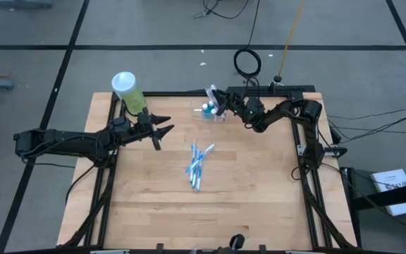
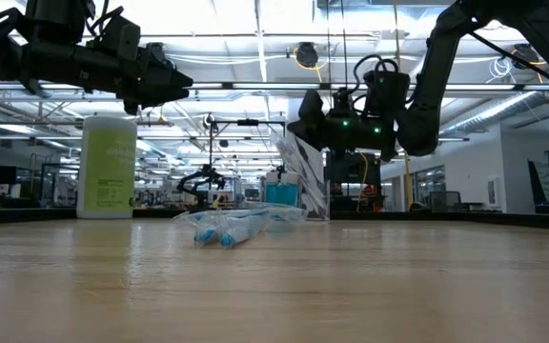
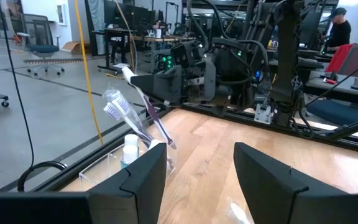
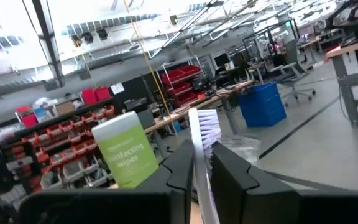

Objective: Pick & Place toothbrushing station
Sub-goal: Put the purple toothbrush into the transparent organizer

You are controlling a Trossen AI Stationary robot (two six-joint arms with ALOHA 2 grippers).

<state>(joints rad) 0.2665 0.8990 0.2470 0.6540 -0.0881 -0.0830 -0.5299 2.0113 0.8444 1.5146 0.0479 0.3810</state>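
Observation:
A clear plastic cup (image 1: 208, 111) stands at the table's far edge, with wrapped toothbrushes (image 3: 115, 109) and small white-capped bottles of blue liquid standing in it. Several blue-and-white toothbrushes (image 1: 197, 166) lie flat on the wood at mid-table and also show in the low view (image 2: 225, 229). My right gripper (image 1: 220, 101) is over the cup, shut on a purple-handled toothbrush (image 3: 156, 118). My left gripper (image 1: 159, 130) is open and empty, raised above the table left of the cup, beside the light-green bottle (image 1: 127, 90). My right gripper pinches the toothbrush between its two fingers on the handle's upper part (image 4: 204, 163), just below the bristle head (image 4: 206, 126), which sticks out past the fingertips. The brush slants down from the fingers, its lower end (image 3: 166, 140) at the cup's mouth. I cannot tell whether it rests inside.
The light-green wipes bottle with a white cap (image 2: 109, 164) stands at the far left corner of the table. Bare wood lies on the near half of the table (image 1: 210, 219). A black frame runs along the table's edges (image 1: 303, 176).

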